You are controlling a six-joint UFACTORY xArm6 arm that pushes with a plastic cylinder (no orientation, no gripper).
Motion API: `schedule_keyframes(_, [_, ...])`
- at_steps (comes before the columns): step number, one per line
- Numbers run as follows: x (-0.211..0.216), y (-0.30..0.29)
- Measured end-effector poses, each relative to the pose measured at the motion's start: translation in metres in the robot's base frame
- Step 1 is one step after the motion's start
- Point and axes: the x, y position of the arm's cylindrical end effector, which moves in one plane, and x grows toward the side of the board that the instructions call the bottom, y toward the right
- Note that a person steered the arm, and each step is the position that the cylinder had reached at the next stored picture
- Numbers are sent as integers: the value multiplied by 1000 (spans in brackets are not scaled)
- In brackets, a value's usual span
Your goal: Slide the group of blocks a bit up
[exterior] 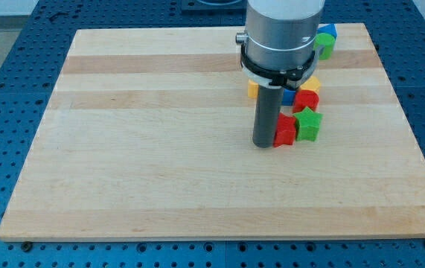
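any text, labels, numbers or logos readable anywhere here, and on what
None: no word, number, brand or sign can be read in the camera view.
The blocks, such as the red block and green star block beside my tip, have plain faces.
The wooden board and the arm's grey housing bear no markings.

Board point(160, 164): pale wood, banded grain, smooth satin finish; under it a blue perforated table point(4, 89), looks like painted metal. Rod is matt dark grey down to my tip point(263, 146); the collar point(283, 33) above looks like brushed grey metal. Red block point(285, 132) and green star block point(309, 124): smooth, solid-coloured, low sheen, could be plastic or painted wood.
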Motion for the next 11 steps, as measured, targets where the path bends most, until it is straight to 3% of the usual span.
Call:
schedule_keyframes(4, [31,73])
schedule_keyframes(6, [72,81])
schedule_keyframes(9, [46,106])
schedule_keyframes(11, [-1,106])
